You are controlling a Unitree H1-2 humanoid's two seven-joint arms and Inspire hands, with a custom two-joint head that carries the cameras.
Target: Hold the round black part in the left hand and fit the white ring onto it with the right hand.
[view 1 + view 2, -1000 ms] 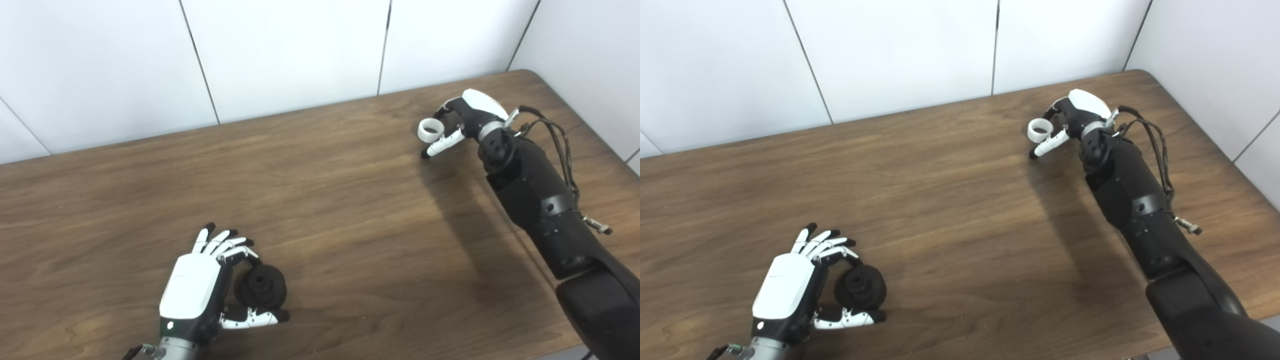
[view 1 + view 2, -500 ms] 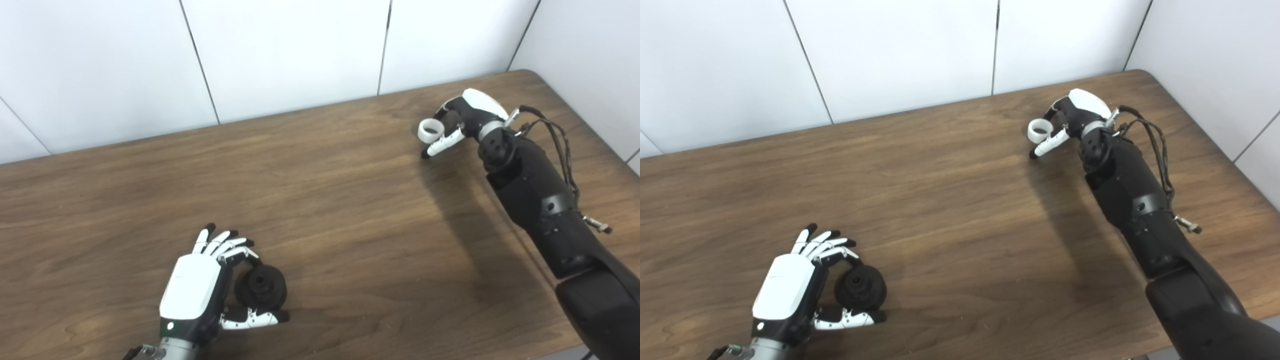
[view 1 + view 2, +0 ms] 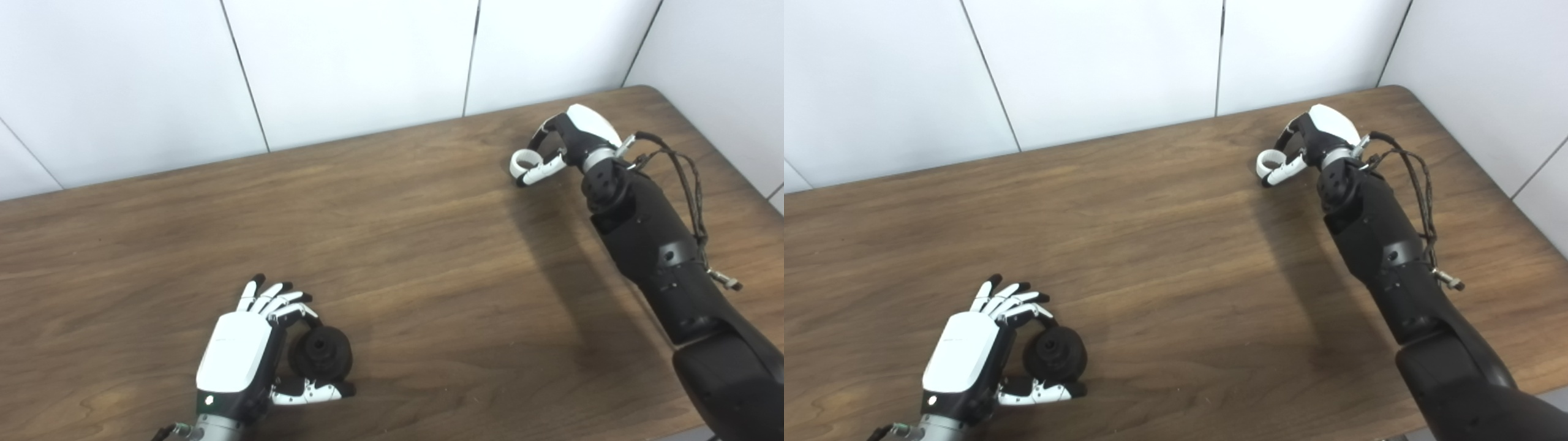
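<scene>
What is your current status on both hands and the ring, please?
Left hand cupping round black part on table. Right hand pinching white ring, far side. Path between clear.

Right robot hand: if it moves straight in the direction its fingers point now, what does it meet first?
The right robot hand points left with the white ring at its fingers. Beyond it only bare table shows, so the way looks free; height above the table is unclear.
</scene>
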